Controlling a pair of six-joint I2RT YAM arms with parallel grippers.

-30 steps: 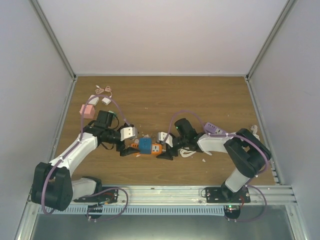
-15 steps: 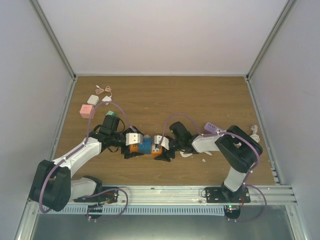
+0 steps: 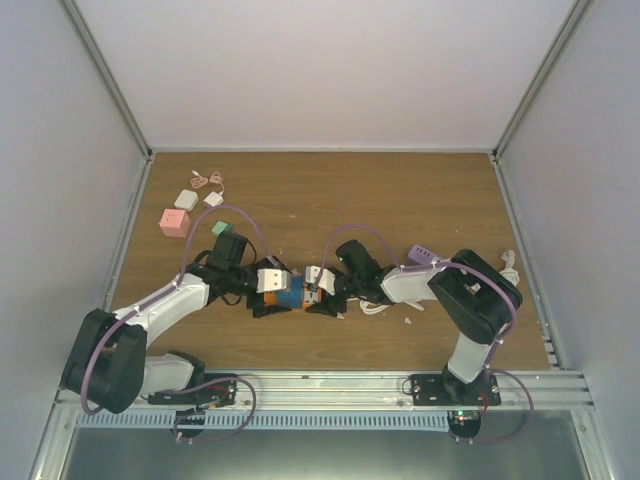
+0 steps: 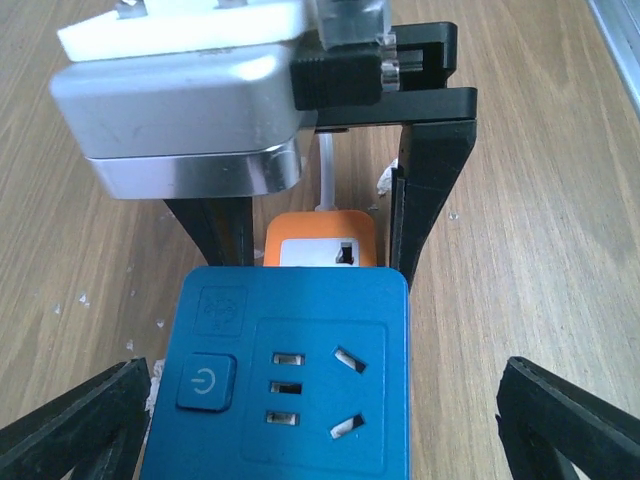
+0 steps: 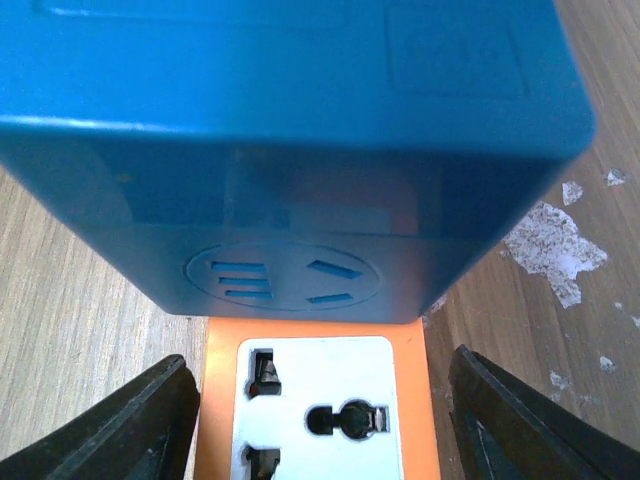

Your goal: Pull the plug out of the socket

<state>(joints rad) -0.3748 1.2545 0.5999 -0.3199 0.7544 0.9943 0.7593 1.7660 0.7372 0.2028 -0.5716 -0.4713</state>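
**Left fingers [image 4: 70, 430] and right fingers [image 5: 120, 430] bracket the blue plug block [image 4: 290, 380] on the orange socket [image 4: 320, 240]**

We see the left fingers spread wide with the blue plug block lying between them. The finger on the block's button side sits just beside its edge. The other stands well clear, with bare worktop [image 4: 540, 200] between it and the block. They have hold of nothing.

The right fingers come in from the opposite end and straddle the orange socket. They are partly open, with a slim strip of worktop showing on each side of the orange body. We judge them close beside it but not clamped on it.

The plug block sits against the orange socket just past the right fingertips, and it covers the far part of the socket's top. We cannot see its prongs, which are hidden where the two bodies meet. One white universal outlet on the socket stays uncovered, and it lies between the right fingers.

From the left wrist, the socket shows just beyond the block, framed by the two black right fingers. A white cable [image 4: 327, 180] runs away behind it. The block's upper face carries a power button and one five-slot outlet.

White flecks [image 5: 550, 245] lie on the worktop just outside one right finger.
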